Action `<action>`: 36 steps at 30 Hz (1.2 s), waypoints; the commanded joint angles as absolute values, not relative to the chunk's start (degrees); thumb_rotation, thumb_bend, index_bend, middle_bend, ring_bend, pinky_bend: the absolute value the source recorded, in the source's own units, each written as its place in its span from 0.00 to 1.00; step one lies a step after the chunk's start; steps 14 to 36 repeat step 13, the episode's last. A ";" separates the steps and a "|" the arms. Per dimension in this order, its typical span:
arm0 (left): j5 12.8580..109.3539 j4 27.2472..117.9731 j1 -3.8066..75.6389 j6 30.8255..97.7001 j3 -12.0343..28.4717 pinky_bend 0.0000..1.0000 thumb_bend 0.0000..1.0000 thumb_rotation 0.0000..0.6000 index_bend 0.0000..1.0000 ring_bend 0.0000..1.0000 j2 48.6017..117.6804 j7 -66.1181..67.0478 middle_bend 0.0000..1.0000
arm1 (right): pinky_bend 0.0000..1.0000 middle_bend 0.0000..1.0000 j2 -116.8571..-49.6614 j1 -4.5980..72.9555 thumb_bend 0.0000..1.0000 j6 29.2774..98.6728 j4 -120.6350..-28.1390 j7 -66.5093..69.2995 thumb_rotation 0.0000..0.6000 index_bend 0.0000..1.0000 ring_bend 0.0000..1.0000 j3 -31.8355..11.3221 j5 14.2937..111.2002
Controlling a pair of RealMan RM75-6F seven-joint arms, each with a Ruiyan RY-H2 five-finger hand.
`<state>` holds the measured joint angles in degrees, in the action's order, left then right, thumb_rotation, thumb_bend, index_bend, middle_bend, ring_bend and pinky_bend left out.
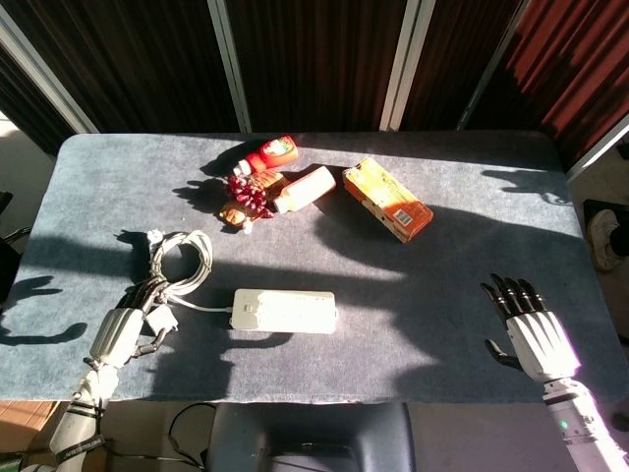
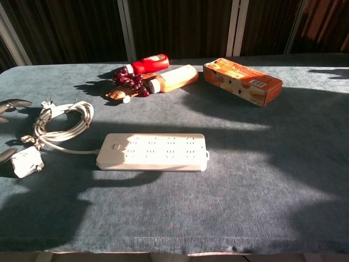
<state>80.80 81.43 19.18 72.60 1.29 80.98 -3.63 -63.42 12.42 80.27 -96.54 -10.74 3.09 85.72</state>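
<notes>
You had your left hand (image 1: 123, 332) low at the near left corner of the table (image 1: 472, 256), fingers apart and holding nothing, with the white plug block (image 2: 26, 162) lying flat on the cloth just beside the thumb; whether the thumb actually touched it could not be told from either view. The block sat there, I judge, because the stiff white cable (image 1: 184, 258) ran out to it from its loose coil, and the coil kept its own looped shape rather than lying straight. The power strip (image 1: 284, 309) lay flat near the front middle of the table, sockets up, a long smooth white plastic slab with rounded corners, joined to the coil at its left end. Your right hand (image 1: 536, 334) was well apart from all of this at the near right edge, spread wide and empty, palm turned inward, probably parked out of the way. The table wore a napped grey-blue cloth that would grip things a little. At the far side lay a glossy red ketchup bottle (image 1: 273, 152), a bunch of dark red grapes (image 1: 250, 191), a pale bottle (image 1: 306, 188) on its side and a sharp-edged orange carton (image 1: 387, 199), the first three huddled together, the carton just beside them
</notes>
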 commanded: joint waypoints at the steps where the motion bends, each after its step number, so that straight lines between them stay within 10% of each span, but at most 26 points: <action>1: 81.56 89.47 13.87 79.08 -1.51 0.12 0.43 1.00 0.00 0.00 70.25 4.79 0.00 | 0.00 0.00 -62.42 7.03 0.33 87.75 -96.47 -10.21 1.00 0.00 0.00 2.53 83.92; 10: 84.33 94.67 6.08 89.43 -3.24 0.10 0.44 1.00 0.00 0.00 63.04 3.97 0.00 | 0.00 0.00 -63.72 0.61 0.25 96.74 -93.70 -8.12 1.00 0.00 0.00 0.11 82.69; 36: 84.32 94.16 6.15 88.49 -2.85 0.10 0.44 1.00 0.00 0.00 62.81 2.39 0.00 | 0.00 0.00 -63.58 0.57 0.25 95.69 -93.49 -7.76 1.00 0.00 0.00 0.33 83.50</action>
